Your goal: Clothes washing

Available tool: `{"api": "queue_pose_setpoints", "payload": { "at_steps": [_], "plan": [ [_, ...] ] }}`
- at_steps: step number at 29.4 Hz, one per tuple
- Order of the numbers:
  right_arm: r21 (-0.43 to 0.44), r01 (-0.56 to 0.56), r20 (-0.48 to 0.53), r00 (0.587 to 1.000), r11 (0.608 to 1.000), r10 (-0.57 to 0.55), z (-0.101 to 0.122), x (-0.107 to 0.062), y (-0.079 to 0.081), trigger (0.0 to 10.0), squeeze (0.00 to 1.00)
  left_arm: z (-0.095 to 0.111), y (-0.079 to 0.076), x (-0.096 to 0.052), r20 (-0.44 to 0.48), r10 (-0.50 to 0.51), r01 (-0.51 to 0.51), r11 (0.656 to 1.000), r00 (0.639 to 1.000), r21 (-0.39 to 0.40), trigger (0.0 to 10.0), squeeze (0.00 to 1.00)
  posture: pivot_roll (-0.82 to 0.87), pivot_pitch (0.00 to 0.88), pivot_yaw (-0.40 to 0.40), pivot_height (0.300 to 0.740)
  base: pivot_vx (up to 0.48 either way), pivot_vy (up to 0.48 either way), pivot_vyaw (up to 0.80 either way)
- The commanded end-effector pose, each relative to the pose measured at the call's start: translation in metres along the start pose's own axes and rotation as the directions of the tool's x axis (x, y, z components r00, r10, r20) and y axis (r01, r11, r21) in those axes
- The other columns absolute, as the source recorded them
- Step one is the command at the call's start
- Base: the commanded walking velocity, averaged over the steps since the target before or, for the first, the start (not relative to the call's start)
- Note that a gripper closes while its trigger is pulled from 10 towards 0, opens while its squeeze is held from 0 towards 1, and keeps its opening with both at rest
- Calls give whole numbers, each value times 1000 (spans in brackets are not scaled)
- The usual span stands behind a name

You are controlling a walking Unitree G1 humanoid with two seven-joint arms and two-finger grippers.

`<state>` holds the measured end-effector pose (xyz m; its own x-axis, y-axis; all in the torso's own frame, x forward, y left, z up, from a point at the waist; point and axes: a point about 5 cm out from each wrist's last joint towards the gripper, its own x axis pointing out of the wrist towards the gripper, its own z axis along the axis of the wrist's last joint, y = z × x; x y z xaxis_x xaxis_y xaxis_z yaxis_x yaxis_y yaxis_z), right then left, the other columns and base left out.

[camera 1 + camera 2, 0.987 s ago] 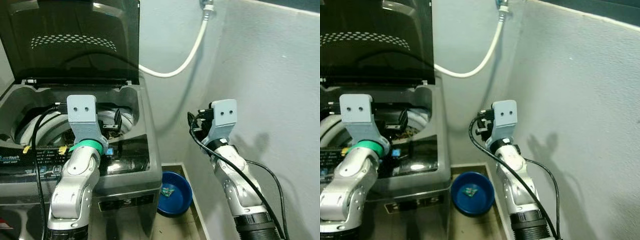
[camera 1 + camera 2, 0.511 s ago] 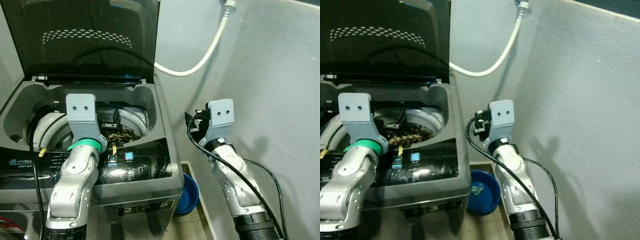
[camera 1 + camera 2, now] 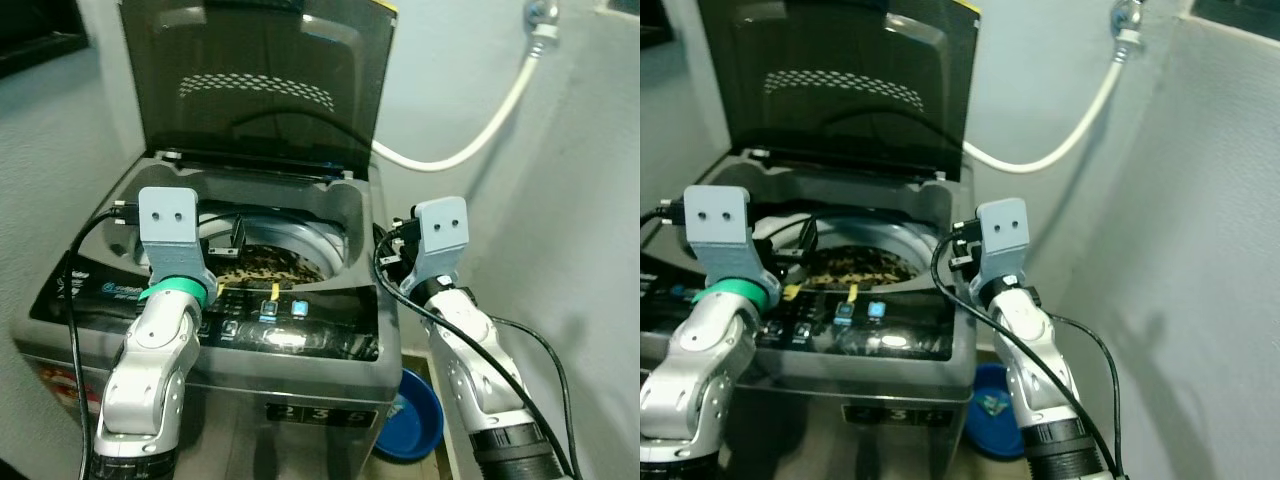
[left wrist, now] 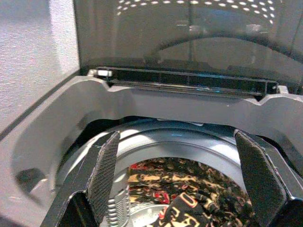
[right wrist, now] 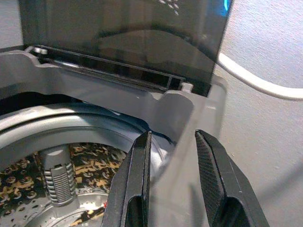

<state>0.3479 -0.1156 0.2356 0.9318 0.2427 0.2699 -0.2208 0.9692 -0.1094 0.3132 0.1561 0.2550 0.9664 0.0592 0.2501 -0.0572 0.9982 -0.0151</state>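
At the near edge, low in the head views, sits the glossy control panel [image 3: 300,335] of the washing machine [image 3: 300,395]. Fills the middle of the picture now, where a second ago it lay off to the left. Reads as a turn or step of the camera, not a move of the machine. Means, most likely, lining up square with the tub for the next step.

Just above the panel, left gripper [image 4: 176,142] held over the front lip, jaws spread wide and empty. Beside the machine's right rim, right gripper [image 5: 173,137], fingers only narrowly parted, clasping nothing. Looks past the rim's corner toward the wall [image 3: 580,200].

Down inside the drum [image 3: 325,238], the patterned clothes [image 3: 268,268] already loaded, lying low around a ribbed grey post [image 5: 57,184].

On the floor to the right, tucked against the cabinet, a blue basin [image 3: 415,425].

Farther back, the dark lid [image 3: 260,90] standing upright on its hinge, with open room above the tub. Behind, a white hose [image 3: 470,140] looping across from the tap.

Tight on the right between cabinet and wall, and the left wall close too. Freest path: straight up and over the opening.
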Motion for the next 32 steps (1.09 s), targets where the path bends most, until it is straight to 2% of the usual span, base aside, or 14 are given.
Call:
{"api": "queue_pose_setpoints", "payload": {
  "at_steps": [1, 14, 32],
  "plan": [
    [0, 2, 4, 1000, 1000, -2, 0, 1, 0, 10000, 0, -3, -1, 1, -7, 0, 0, 1000, 1000, 8, 10000, 0, -14, 27, -9, 740, 0, 0, 800],
    [-17, 4, -5, 1000, 1000, -4, -3, 1, -4, 10000, 0, -10, 3, 0, -22, -10, 10, 999, 1000, 40, 10000, 0, -15, 46, -6, 740, 0, 0, 800],
    [-22, 10, -11, 1000, 1000, -10, -7, 0, -7, 10000, 0, -8, 2, 2, -15, -25, 26, 998, 1000, 59, 10000, 0, -9, 52, 1, 740, 0, 0, 800]
  ]
}}
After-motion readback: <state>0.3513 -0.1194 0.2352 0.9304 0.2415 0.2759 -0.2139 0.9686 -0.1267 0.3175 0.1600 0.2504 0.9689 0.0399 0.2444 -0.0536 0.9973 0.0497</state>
